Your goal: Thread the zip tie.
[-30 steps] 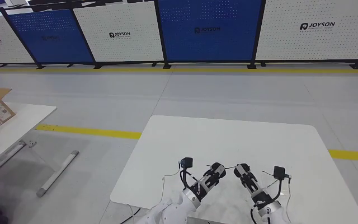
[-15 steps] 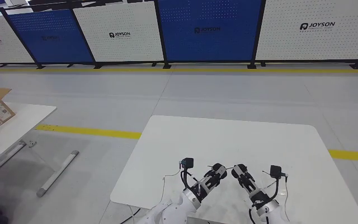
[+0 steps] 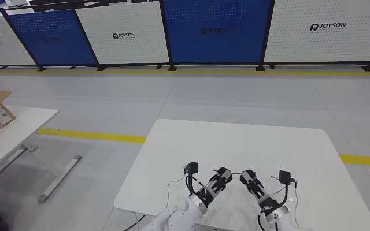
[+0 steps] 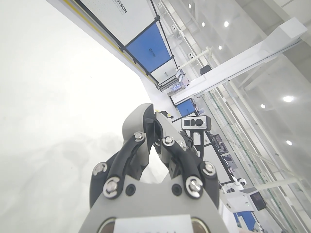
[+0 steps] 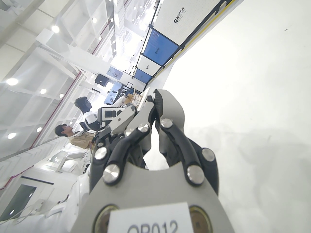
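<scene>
Inside left gripper [image 4: 153, 110], zip tie [image 4: 154, 132]

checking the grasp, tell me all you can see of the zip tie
The zip tie is a thin black strip, plastic by its look, seen edge-on between the shut fingers of the left gripper, above the white table. The right gripper, close by, pinches a small black end. Whether it is threaded cannot be told.

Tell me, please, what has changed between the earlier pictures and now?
The right claw shifted slightly toward the left claw, so the gap between them narrowed. Both claws stay shut on the zip tie, well above the white table. Nothing was let go.
</scene>
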